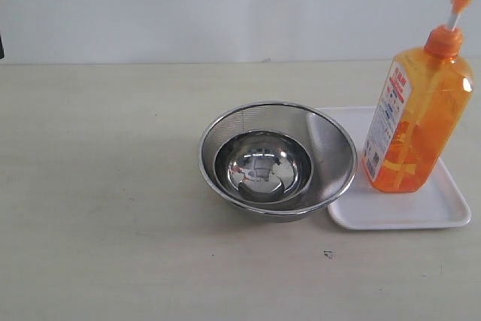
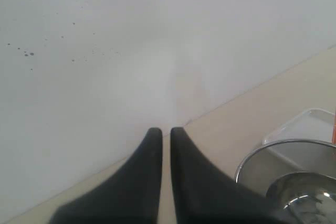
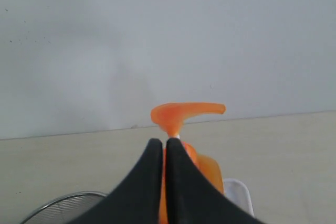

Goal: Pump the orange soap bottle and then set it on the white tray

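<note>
Standing upright on the white tray [image 1: 391,217] beside the mesh bowl [image 1: 334,152], the orange soap bottle [image 1: 417,122] looks full, heavy and slick, best taken round its body, while the left gripper [image 2: 165,129] and right gripper [image 3: 164,141] sit pinched closed, seemingly empty.

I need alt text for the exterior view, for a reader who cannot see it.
An orange soap bottle stands upright on a white tray, right of a steel mesh bowl holding a smaller steel bowl.

Staged lab test bench, bare beige tabletop [image 1: 113,186], blank white wall [image 1: 225,5]
</note>
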Controlling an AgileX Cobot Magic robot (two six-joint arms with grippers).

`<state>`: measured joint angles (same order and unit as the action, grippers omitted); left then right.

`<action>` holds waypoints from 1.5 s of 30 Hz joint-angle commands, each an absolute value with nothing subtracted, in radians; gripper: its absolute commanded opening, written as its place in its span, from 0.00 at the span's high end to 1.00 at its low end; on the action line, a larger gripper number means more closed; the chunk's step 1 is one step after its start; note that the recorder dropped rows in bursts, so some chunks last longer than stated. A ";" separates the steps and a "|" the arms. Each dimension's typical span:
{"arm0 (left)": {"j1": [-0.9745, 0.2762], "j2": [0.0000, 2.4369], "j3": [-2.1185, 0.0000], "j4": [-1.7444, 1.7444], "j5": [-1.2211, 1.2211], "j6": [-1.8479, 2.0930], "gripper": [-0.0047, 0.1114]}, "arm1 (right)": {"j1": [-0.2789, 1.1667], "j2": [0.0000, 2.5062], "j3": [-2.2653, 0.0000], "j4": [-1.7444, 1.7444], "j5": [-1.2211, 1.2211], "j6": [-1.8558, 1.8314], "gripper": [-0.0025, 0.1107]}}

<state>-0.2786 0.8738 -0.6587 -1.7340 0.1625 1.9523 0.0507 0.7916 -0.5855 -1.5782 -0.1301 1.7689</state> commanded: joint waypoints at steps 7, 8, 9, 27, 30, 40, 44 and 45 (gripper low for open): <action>-0.275 0.867 -0.658 -1.744 0.156 1.944 0.92 | 0.056 0.790 -0.582 -0.542 -0.123 0.612 0.98; -0.275 0.867 -0.658 -1.744 0.156 1.944 0.92 | 0.056 0.790 -0.582 -0.447 -0.123 0.513 0.98; -0.275 0.867 -0.658 -1.744 0.156 1.944 0.92 | 0.057 0.790 -0.582 -0.364 -0.123 0.425 0.98; -0.275 0.867 -0.658 -1.744 0.156 1.944 0.92 | 0.058 0.790 -0.582 -0.055 -0.097 -0.011 0.98; -0.275 0.867 -0.658 -1.744 0.156 1.944 0.92 | 0.058 0.790 -0.582 -0.055 -0.084 -0.013 0.98; -0.275 0.867 -0.658 -1.744 0.156 1.944 0.92 | 0.058 0.790 -0.582 -0.055 -0.046 0.009 0.98; -0.275 0.867 -0.658 -1.744 0.156 1.944 0.92 | 0.058 0.790 -0.582 -0.055 -0.024 0.009 0.98; -0.275 0.867 -0.658 -1.744 0.156 1.944 0.92 | 0.058 0.790 -0.582 -0.055 -0.015 0.009 0.98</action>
<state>-0.2786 0.8738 -0.6587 -1.7340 0.1625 1.9523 0.0587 0.7916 -0.5855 -0.0580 -0.0351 0.0074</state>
